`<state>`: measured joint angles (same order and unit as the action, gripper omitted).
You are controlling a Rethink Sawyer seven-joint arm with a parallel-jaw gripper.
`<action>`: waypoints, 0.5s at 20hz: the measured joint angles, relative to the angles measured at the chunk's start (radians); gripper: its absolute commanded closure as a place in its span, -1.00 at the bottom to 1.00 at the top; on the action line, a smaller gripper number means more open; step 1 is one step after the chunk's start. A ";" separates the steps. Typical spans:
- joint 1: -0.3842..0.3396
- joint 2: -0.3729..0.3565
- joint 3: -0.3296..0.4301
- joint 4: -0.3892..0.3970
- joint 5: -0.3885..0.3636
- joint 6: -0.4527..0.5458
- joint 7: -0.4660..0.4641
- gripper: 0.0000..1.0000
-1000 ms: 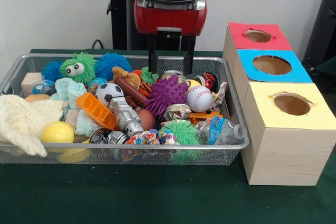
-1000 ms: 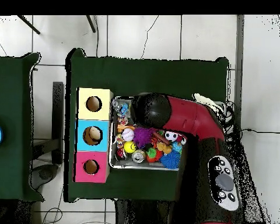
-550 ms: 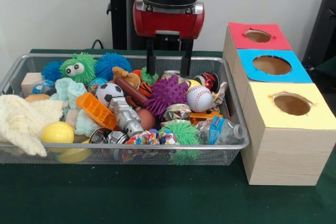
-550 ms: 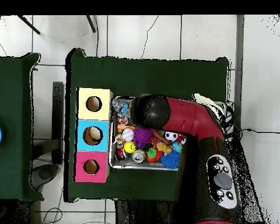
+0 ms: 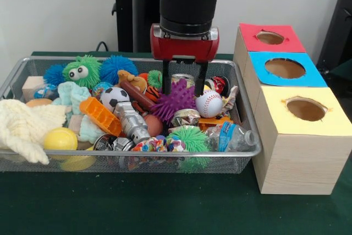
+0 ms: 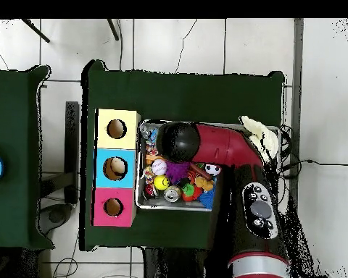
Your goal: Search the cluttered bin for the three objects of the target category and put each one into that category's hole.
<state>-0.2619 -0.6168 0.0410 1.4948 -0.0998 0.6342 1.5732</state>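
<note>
A: Gripper (image 5: pixel 185 83) is spread, fingers straddling the top of the purple spiky ball (image 5: pixel 175 101), nothing pinched yet. Empty as far as I can see.

B: Progress then?

A: Judging by this, still at a pick. Largest first: wire bin (image 5: pixel 248 116) still packed full. Three-box block at its 3 o'clock: yellow box (image 5: pixel 300 136) nearest, blue box (image 5: pixel 286 70) behind it, red box (image 5: pixel 269 38) at the back. Holes all look dark; can't tell if anything's gone in.

B: Overhead help?

A: Not much. The arm (image 6: pixel 228 145) covers half the bin. Blue box's hole (image 6: pixel 114 168) maybe has something pale inside, can't confirm.

B: Which category is the target?

A: Not stated. If it's spiky balls, candidates are the purple one under the gripper, blue fuzzy ball (image 5: pixel 116 67) at 10 o'clock from it, green spiky ball (image 5: pixel 190 138) at 6 o'clock near the front wall, and the green googly-eyed fuzzy (image 5: pixel 81 71) at far 9 o'clock.

B: Other clutter?

A: Cream cloth (image 5: pixel 25 127) at the bin's 9 o'clock end, water bottle (image 5: pixel 234 137) at the 4 o'clock corner, orange block (image 5: pixel 100 116), soccer ball (image 5: pixel 114 97), baseball (image 5: pixel 208 103) just beside the purple ball at its 3 o'clock, yellow ball (image 5: pixel 60 139).

B: Left to do?

A: My read: close on the purple ball, lift, drop in its hole, then likely more to find. No deposit confirmed.
</note>
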 measured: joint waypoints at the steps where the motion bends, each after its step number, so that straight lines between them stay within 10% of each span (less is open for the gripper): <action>1: 0.000 0.003 0.000 0.000 0.000 0.000 0.000 -1.00; 10: 0.000 0.021 0.000 -0.001 -0.002 0.000 0.000 -1.00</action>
<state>-0.2622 -0.5963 0.0409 1.4935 -0.1022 0.6342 1.5732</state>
